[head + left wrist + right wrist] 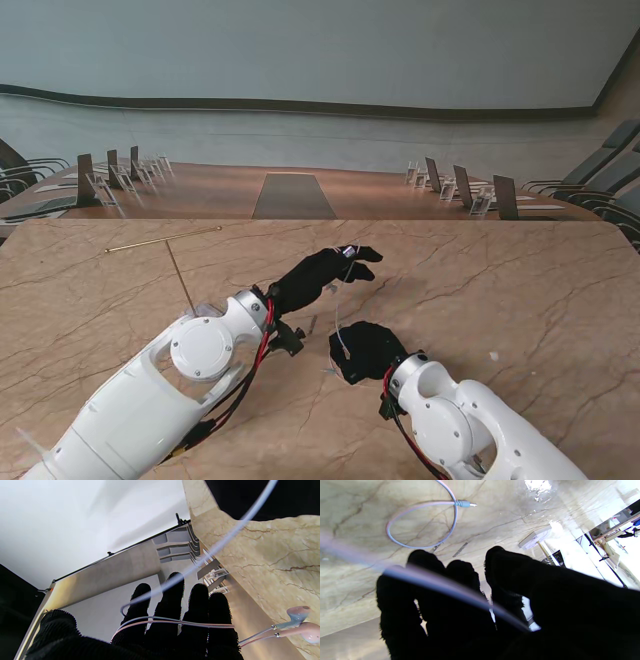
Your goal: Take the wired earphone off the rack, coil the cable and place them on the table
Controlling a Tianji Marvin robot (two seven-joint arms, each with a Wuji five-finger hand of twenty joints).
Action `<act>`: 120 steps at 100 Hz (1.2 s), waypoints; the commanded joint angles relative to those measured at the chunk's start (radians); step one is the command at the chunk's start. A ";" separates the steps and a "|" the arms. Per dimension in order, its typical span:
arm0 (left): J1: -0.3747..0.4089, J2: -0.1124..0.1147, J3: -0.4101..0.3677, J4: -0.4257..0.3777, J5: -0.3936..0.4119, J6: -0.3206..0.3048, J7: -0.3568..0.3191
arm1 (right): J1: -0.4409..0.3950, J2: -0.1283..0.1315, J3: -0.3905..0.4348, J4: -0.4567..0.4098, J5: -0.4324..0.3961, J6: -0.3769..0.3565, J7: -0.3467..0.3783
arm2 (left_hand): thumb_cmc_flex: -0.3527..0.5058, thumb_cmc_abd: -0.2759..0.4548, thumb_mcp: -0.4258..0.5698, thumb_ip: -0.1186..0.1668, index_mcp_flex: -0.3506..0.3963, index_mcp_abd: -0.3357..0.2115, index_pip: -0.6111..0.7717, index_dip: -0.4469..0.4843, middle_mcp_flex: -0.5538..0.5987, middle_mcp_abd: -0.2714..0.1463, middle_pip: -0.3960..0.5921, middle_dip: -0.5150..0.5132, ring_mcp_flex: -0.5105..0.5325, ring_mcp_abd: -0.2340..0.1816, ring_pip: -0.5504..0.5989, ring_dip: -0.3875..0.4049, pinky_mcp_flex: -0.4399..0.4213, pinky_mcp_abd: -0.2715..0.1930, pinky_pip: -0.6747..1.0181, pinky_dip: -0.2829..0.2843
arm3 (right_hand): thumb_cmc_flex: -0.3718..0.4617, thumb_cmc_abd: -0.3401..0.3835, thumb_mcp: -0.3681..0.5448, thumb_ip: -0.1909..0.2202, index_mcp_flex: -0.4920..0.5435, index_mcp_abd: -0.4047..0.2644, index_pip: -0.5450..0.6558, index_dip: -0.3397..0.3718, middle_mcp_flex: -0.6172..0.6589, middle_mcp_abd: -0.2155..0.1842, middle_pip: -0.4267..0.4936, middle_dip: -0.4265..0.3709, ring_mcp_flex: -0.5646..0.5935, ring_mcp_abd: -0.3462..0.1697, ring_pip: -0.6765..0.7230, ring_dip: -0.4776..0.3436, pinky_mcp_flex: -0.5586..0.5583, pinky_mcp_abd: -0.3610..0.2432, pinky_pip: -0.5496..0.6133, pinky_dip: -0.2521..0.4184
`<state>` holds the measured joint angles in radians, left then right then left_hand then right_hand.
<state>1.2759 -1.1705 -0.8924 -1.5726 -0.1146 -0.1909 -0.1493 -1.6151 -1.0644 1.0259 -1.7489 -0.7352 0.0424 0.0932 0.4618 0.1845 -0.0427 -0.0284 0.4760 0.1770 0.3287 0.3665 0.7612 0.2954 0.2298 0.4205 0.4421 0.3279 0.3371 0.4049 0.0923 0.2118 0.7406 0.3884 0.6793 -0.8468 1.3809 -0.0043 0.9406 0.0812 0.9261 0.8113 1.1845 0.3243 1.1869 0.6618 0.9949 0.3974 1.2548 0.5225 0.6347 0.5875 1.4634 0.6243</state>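
Two turns of cable (175, 623) wrap the left hand (322, 272); coiling is underway. Right hand (366, 350) seemingly pinches the cable, and must feed the plug end (465, 504) around next.

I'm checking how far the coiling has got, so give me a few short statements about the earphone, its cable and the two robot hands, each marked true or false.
1. The cable is wrapped across the fingers of the left robot hand. True.
2. The two earbuds hang on the rack. False: they dangle beside the left robot hand, off the rack.
3. The plug lies on the table, at the end of a loop of cable. True.
4. The right robot hand is far from the cable. False: a strand runs across its fingers.
5. The left robot hand is flat on the table. False: it is raised, fingers extended.
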 commanded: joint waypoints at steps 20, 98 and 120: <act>0.013 -0.002 0.009 -0.038 -0.011 0.005 -0.016 | 0.026 -0.007 -0.028 0.035 0.004 0.023 0.012 | 0.022 0.028 0.004 -0.023 -0.029 -0.056 0.013 0.013 0.000 0.000 0.013 0.013 0.022 0.028 0.015 0.012 0.025 0.021 0.019 0.001 | 0.205 -0.023 0.186 -0.002 0.114 -0.238 0.318 0.071 -0.032 0.130 0.015 -0.008 0.002 0.084 0.016 0.000 -0.035 -0.030 0.067 0.001; 0.058 0.009 0.010 -0.121 -0.067 0.031 -0.052 | 0.168 -0.009 -0.074 0.191 -0.087 0.072 -0.018 | 0.070 0.063 0.002 -0.024 -0.032 -0.063 0.041 0.025 0.035 0.005 0.124 0.103 0.109 0.089 0.099 0.054 0.111 0.142 0.145 0.063 | 0.241 -0.045 0.189 -0.020 0.097 -0.296 0.374 0.115 -0.045 0.114 0.108 0.011 0.029 0.065 0.103 0.010 0.011 -0.072 0.150 0.005; 0.066 0.012 0.011 -0.135 -0.085 0.034 -0.066 | 0.220 -0.016 -0.093 0.244 -0.098 0.094 -0.049 | 0.076 0.068 0.001 -0.024 -0.031 -0.063 0.042 0.027 0.040 0.007 0.132 0.106 0.119 0.094 0.103 0.053 0.123 0.149 0.145 0.062 | 0.240 -0.047 0.189 -0.013 0.098 -0.297 0.375 0.116 -0.040 0.117 0.114 0.011 0.038 0.065 0.113 0.006 0.021 -0.070 0.160 0.008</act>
<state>1.3314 -1.1580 -0.8841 -1.6926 -0.1908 -0.1609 -0.2081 -1.4047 -1.0749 0.9289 -1.5017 -0.8238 0.1260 0.0421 0.5253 0.2053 -0.0413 -0.0284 0.4623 0.1674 0.3503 0.3758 0.7816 0.2958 0.3409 0.5170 0.5341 0.4030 0.4264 0.4431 0.2022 0.3288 0.8574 0.4346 0.6936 -0.8578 1.3945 -0.0573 0.9411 0.0812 0.9260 0.8106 1.1506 0.3299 1.2526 0.6628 0.9758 0.4007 1.3060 0.5223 0.6276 0.5876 1.5000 0.6177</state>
